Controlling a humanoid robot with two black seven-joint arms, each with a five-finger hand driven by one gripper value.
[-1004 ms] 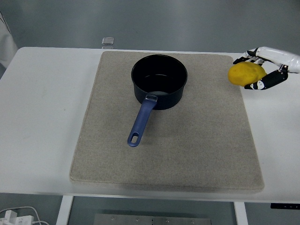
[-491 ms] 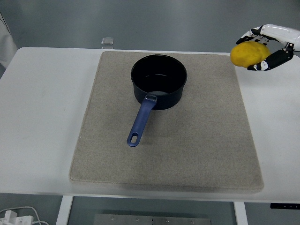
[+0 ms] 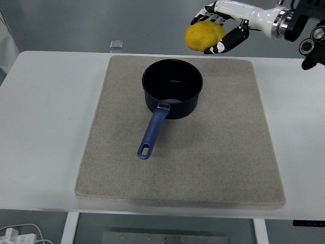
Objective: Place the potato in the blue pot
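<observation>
Potato (image 3: 203,36): yellow. Pot (image 3: 172,88): dark blue, black inside, lighter blue handle. Mat (image 3: 213,152): beige-grey. Table (image 3: 45,127): white. Right hand (image 3: 222,26): white and black.

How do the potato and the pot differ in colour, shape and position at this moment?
The potato is yellow; the pot is dark blue. The potato is a rounded lump; the pot is an open bowl with a long handle. The right hand holds the potato up; the pot stands on the mat.

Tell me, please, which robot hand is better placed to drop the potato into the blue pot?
The right robot hand: it already holds the potato raised just beyond the blue pot. No left arm is in view.
</observation>
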